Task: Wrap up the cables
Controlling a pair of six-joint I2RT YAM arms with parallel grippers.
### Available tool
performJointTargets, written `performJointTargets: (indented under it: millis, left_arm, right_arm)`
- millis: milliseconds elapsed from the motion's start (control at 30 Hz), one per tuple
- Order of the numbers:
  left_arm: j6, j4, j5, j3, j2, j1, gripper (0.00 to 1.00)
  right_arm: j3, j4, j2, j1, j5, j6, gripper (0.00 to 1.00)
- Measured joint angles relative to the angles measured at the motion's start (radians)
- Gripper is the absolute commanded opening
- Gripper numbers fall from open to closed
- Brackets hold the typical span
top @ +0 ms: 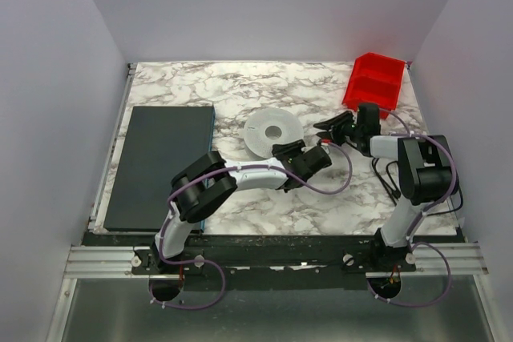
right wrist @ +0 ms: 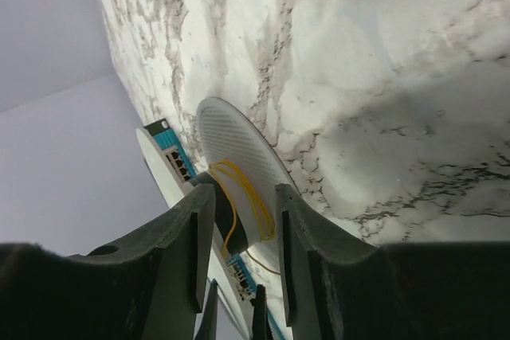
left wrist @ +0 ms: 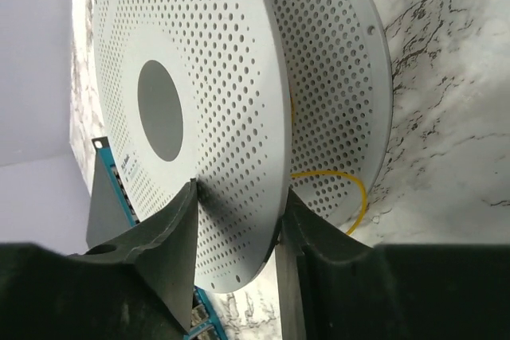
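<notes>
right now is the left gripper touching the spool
Cannot tell. The left wrist view shows the left gripper straddling one flange of the spool, with no plain gap or contact.

A robot lab cell. Plain white walls (top: 264,6) box in the marble-print table (top: 240,86) beyond the fingers (left wrist: 167,236). Behind them, an aluminium rail (top: 96,260) carries both arms (top: 248,174).

Cable (left wrist: 339,174): one yellow loop shows in the left wrist view, the rest hidden behind the front flange of the spool (left wrist: 215,77); too fine to make out from above. Spool: top cut off by the edge of the left wrist view; partly hidden behind the fingers (right wrist: 171,260) of the right gripper (right wrist: 243,190) in the right wrist view. Left gripper (left wrist: 239,190): fingers straddle the flange, contact unclear. Panel (top: 160,166): right edge partly hidden under the left arm (top: 204,186).
</notes>
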Motion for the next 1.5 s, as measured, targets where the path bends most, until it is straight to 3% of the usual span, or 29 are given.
performJointTargets:
  millis: [333, 700, 1233, 1500]
  left_arm:
    - [-0.134, -0.03, 0.064, 0.019, -0.017, 0.013, 0.56]
    - [-0.214, -0.058, 0.159, 0.031, -0.031, 0.017, 0.98]
    - [-0.283, -0.155, 0.352, 0.081, -0.077, 0.076, 0.98]
    - [-0.301, -0.189, 0.42, 0.081, -0.108, 0.091, 0.99]
  right_arm:
    - [0.0, -0.09, -0.037, -0.008, 0.024, -0.095, 0.43]
    - [0.009, -0.167, -0.099, -0.008, 0.044, -0.208, 0.46]
    - [0.085, -0.269, -0.165, -0.008, 0.046, -0.323, 0.57]
    - [0.097, -0.327, -0.211, -0.008, 0.064, -0.361, 0.72]
